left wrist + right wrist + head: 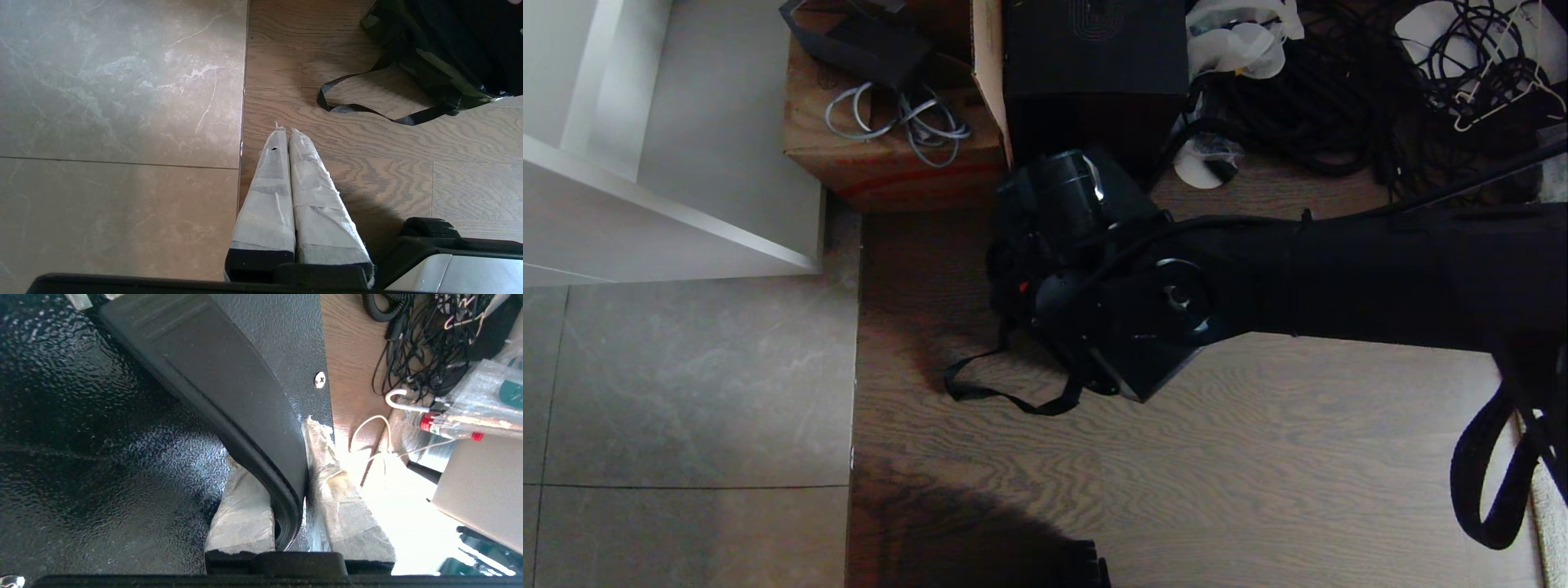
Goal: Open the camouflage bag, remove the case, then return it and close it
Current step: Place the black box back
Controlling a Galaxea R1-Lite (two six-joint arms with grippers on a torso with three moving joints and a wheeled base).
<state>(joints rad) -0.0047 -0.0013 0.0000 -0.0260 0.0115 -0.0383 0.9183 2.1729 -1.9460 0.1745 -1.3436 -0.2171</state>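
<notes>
Right pincer clamped on the handle of the case, one taped finger on each side of it. Seen from the head view, right arm reaching in across the wood floor, with a corner of the case showing beneath the wrist. Bag on the wood floor just under and behind that wrist, mostly hidden there; camouflage fabric visible in the left wrist view, a black strap looping out over the boards. Cannot tell whether the case sits partly in the bag or clear of it.

Left pincer pressed closed, empty, hanging above the seam between tile and wood, well apart from the bag.

Behind the bag: a cardboard box with grey cable on top, a taller black box beside it, and a tangle of black cords off to the right.
</notes>
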